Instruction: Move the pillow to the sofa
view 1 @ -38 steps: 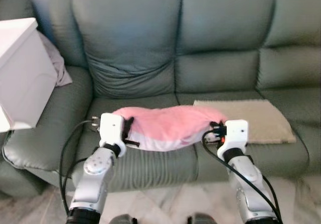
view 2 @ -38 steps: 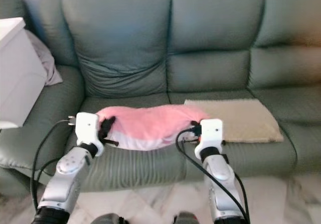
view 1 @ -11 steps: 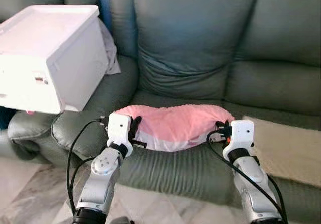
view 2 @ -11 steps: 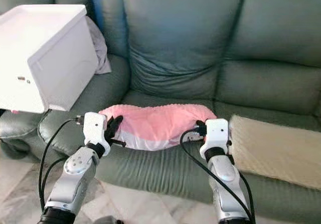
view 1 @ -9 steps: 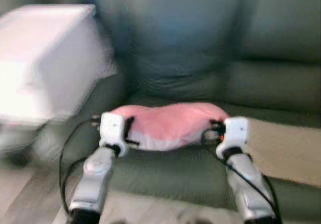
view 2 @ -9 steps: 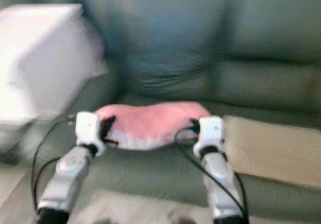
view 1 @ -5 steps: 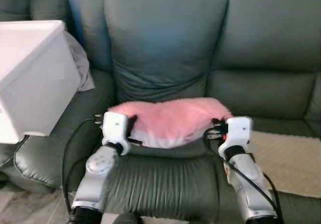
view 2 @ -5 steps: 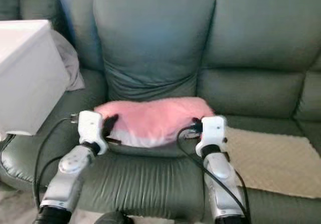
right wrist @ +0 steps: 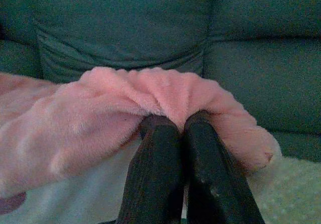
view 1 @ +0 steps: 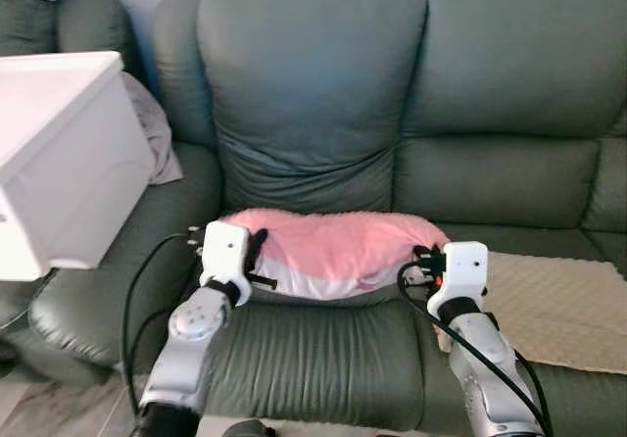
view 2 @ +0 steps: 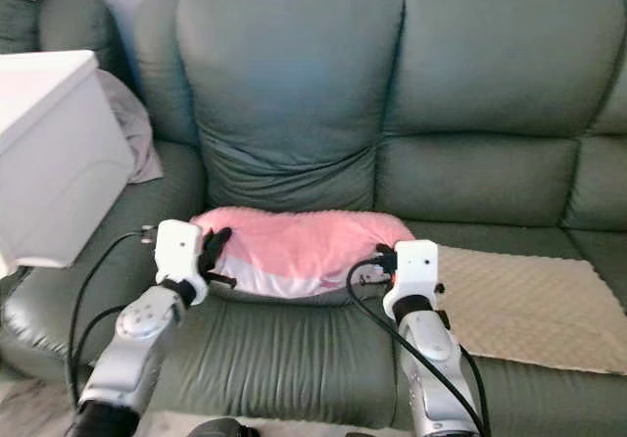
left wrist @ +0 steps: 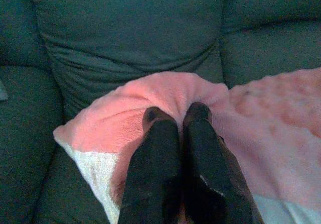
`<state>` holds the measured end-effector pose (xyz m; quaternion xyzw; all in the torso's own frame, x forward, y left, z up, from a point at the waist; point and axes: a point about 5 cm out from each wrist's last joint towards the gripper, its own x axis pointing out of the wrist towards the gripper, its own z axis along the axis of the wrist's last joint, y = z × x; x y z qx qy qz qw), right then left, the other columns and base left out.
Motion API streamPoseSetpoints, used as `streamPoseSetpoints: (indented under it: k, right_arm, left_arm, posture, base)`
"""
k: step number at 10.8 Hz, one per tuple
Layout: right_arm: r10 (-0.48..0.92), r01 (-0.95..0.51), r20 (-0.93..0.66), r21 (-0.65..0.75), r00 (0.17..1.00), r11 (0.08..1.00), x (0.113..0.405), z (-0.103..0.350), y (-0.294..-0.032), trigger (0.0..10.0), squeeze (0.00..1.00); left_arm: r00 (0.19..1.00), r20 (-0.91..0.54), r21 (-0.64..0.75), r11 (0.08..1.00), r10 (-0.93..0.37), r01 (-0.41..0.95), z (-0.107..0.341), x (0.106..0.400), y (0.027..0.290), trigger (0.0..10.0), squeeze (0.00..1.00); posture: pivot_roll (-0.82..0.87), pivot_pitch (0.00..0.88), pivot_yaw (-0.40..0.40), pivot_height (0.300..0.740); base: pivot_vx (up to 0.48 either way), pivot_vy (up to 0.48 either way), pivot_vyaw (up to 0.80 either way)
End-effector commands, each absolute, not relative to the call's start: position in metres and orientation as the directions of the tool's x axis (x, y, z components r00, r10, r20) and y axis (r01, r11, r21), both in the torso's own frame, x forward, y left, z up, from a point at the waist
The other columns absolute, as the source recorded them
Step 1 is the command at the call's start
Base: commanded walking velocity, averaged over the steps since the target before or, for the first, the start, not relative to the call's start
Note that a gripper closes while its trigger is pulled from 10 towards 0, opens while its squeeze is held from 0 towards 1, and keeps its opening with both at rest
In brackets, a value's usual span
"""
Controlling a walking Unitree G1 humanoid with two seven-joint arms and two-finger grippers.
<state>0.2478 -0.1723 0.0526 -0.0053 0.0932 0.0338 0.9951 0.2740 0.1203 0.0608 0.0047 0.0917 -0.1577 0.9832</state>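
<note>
The pillow (view 1: 333, 251) is pink and fluffy on top with a white band along its lower front edge. It hangs in the air over the seat cushion of the sofa (view 1: 313, 94), below the leftmost backrest section, and is held at both ends.

Left end effector (left wrist: 177, 117): the two black fingers are pressed together on a fold of pink fabric at the pillow's left end. In the wrist view the fabric bunches up directly ahead of the fingertips, with the white band showing beside them.

Right end effector (right wrist: 175, 121): the two black fingers are likewise pressed together, pinching a gathered fold at the pillow's right end. The fabric puckers into pleats around the tips.

In the head views both silver arms reach forward from the lower edge of the picture, one on each side of the pillow, with black cables looping beside each forearm. The white wrist housings sit level with the pillow's ends.

The sofa is grey-green and padded, with creases in the backrest behind the pillow.

A beige mat (view 1: 554, 300) lies flat on the next seat cushion to the right, just beside the right arm. A white box (view 1: 59, 163) rests over the sofa's left armrest, with a grey cloth (view 1: 152, 138) draped behind it against the armrest.
</note>
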Motion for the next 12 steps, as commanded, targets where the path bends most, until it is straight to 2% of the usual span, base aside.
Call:
streamPoseSetpoints:
  k: [1,2,5,7,9,11,12]
  right_arm:
    - [0.079,-0.078,-0.201,0.013,0.976,0.997,0.249,0.051,-0.168,10.0,0.00]
    - [0.063,-0.061,-0.231,0.013,0.971,0.998,0.250,0.047,-0.168,10.0,0.00]
    - [0.070,-0.067,-0.271,0.021,0.960,0.998,0.262,0.041,-0.161,10.0,0.00]
    - [-0.005,0.002,-0.203,-0.018,0.979,1.000,0.289,0.059,-0.172,10.0,0.00]
    - [-0.034,0.027,-0.136,-0.053,0.990,0.998,0.300,0.072,-0.176,10.0,0.00]
    - [0.021,-0.025,-0.182,-0.022,0.983,0.999,0.302,0.062,-0.156,10.0,0.00]
    - [0.080,-0.079,-0.233,0.016,0.969,0.997,0.298,0.049,-0.137,10.0,0.00]
  left_arm:
    - [0.938,-0.198,0.027,0.955,-0.284,0.294,0.061,0.282,0.128,10.0,0.00]
    - [0.933,-0.244,0.045,0.958,-0.263,0.282,0.055,0.289,0.132,10.0,0.00]
    - [0.923,-0.295,0.098,0.953,-0.248,0.287,0.045,0.303,0.130,10.0,0.00]
    - [0.921,-0.343,0.086,0.970,-0.185,0.226,0.035,0.314,0.137,10.0,0.00]
    - [0.932,-0.321,0.081,0.976,-0.168,0.204,0.039,0.321,0.137,10.0,0.00]
    - [0.942,-0.318,0.119,0.981,-0.105,0.150,0.042,0.331,0.146,10.0,0.00]
    - [0.941,-0.331,0.158,0.979,-0.068,0.127,0.040,0.331,0.156,10.0,0.00]
  posture:
    - [-0.05,0.000,0.048,0.740]
    - [-0.05,0.000,0.054,0.740]
    - [-0.05,0.101,0.063,0.740]
    - [-0.04,0.183,0.036,0.740]
    - [-0.04,0.218,0.026,0.740]
    - [-0.07,0.250,0.021,0.740]
    - [-0.08,0.265,0.012,0.740]
  base:
    - [0.000,0.000,0.00]
    - [0.000,0.000,0.00]
    - [0.000,0.000,0.00]
    - [0.000,0.000,0.00]
    - [0.000,0.000,0.00]
    - [0.000,0.000,0.00]
    - [0.000,0.000,0.00]
